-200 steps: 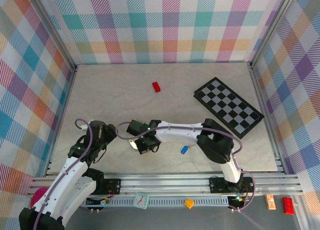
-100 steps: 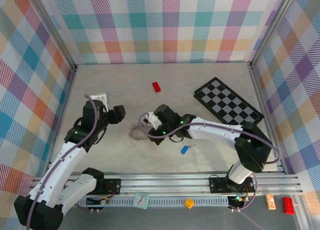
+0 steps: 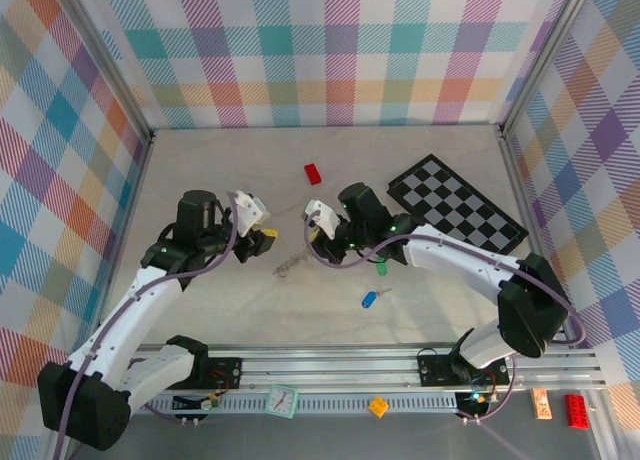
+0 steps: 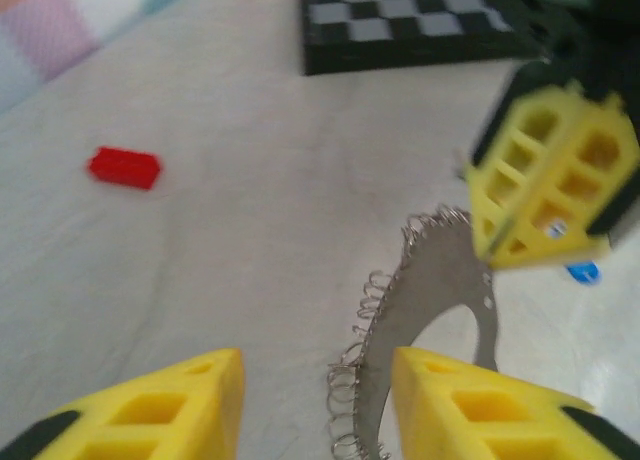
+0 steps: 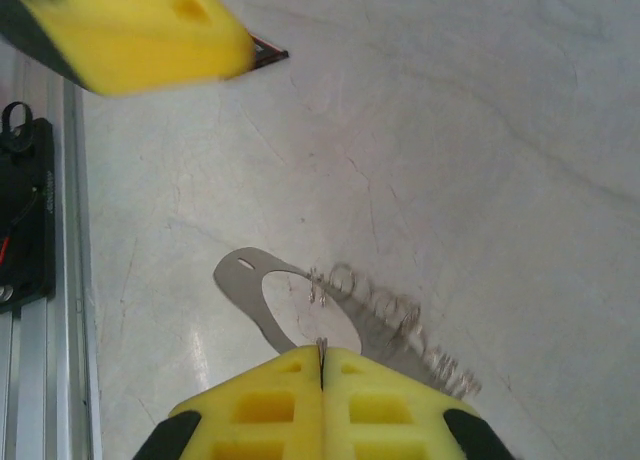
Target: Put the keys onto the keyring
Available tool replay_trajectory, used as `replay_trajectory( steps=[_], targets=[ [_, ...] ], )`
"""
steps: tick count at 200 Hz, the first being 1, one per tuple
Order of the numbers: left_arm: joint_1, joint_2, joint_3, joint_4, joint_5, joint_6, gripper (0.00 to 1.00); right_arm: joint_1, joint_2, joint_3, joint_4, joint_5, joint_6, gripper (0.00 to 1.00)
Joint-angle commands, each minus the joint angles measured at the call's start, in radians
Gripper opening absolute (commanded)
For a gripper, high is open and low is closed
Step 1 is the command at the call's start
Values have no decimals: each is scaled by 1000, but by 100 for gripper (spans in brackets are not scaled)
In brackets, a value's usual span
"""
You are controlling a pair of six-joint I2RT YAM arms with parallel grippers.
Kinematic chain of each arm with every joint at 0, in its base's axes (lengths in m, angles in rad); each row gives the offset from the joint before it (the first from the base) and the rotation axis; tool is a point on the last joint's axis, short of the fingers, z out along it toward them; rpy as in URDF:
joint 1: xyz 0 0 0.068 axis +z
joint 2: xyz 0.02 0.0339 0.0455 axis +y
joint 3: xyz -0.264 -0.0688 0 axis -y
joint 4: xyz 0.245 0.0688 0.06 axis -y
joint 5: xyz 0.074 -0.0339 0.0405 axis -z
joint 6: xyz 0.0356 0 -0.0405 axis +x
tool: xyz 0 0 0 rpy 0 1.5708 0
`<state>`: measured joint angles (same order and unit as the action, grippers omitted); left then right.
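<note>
Right end effector (image 5: 322,358) is pinched shut on the keyring (image 5: 262,292). It grips one edge, and the rest of the loop sticks out ahead of its fingertips with the jagged coils trailing off to one side. Left end effector (image 4: 318,370) is partly open with nothing in the gap. In the left wrist view the flat band starts just inside one of the left end effector's fingers (image 4: 480,405) and runs up and away to the right end effector's clamped tips. So the long axis lies roughly along the line joining the two end effectors, free end nearest the left one. Can't tell whether the band touches that finger or just passes it. Both keys are loose on the bench (image 3: 200,180). The green key (image 3: 381,267) is just beside the right forearm, behind its end effector, and the blue key (image 3: 369,300) is further back toward the bases. From the left end effector both lie beyond the right one, so the right arm is nearer but its grip is taken. My read: the left needs a sideways shift to centre the band in its gap before closing, otherwise it catches the edge only.
</note>
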<state>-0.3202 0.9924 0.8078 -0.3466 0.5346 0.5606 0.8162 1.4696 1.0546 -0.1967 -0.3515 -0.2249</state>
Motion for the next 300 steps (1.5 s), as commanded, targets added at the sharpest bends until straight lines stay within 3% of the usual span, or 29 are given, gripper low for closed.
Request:
replay_trajectory(
  steps=[1, 23, 78, 128, 188, 300],
  targets=[
    [-8, 28, 15, -3, 220, 182, 36, -3, -54, -47, 70, -93, -124, 0],
    [-16, 59, -5, 56, 320, 192, 31, -3, -81, -92, 133, -116, -163, 0],
    [-48, 145, -7, -3, 439, 293, 26, -3, -91, -100, 141, -161, -168, 0],
    [-65, 205, 9, -37, 463, 334, 20, -8, -118, -111, 169, -133, -132, 0],
    [-72, 206, -9, -26, 469, 343, 28, -9, -124, -99, 169, -165, -116, 0],
    [-77, 227, 1, -20, 490, 312, 22, -5, -72, -67, 204, -202, -50, 0]
  ],
)
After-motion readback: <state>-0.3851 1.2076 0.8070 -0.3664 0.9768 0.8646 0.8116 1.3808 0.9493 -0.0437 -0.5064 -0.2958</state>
